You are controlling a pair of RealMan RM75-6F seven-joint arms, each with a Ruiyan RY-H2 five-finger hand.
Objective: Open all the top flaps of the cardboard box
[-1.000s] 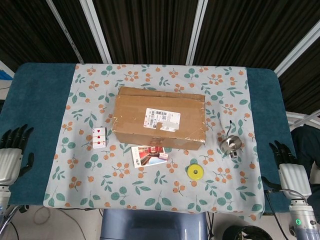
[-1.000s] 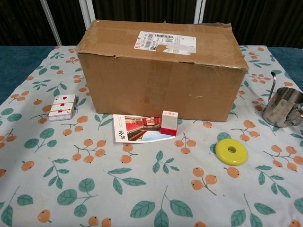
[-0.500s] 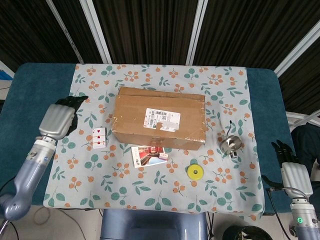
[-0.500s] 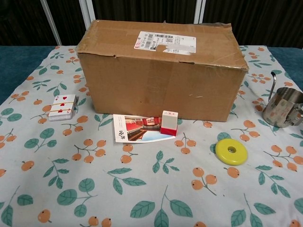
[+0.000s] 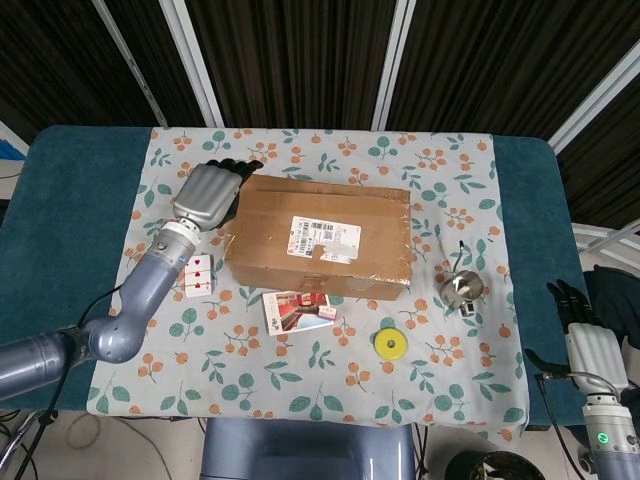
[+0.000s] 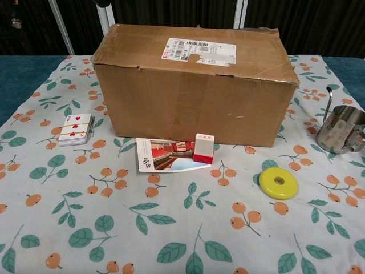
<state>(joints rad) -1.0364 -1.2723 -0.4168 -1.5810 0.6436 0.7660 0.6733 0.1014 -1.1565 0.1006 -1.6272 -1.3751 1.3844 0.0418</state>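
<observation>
A closed cardboard box [image 5: 318, 237] sits at the centre of a leaf-and-berry tablecloth [image 5: 200, 370], its top flaps lying flat with a white shipping label [image 5: 322, 239] across the seam. Nothing inside the box can be seen.

The robot's left hand [image 5: 207, 195] hangs over the cloth at the box's left end, just beside the top far corner. Its dark fingers [image 5: 232, 166] point away from the robot toward that corner; the head view does not settle whether they touch the cardboard, and they hold nothing. They are partly curled.

On the near side of those fingers, beneath the forearm, lies a deck of playing cards [image 6: 76, 129]. Farther to their right, in front of the box, a postcard [image 6: 169, 154] lies flat with a small red-and-white block [image 6: 203, 148] standing on its right edge. A yellow disc [image 6: 279, 182] rests on the cloth beyond that.

A steel pitcher [image 6: 340, 129] stands upright off the box's right end, well apart from the left hand; it looks empty in the head view.

The right hand [image 5: 588, 340] hovers at the table's near right corner, clear of the cloth, its fingers extended side by side and empty.
</observation>
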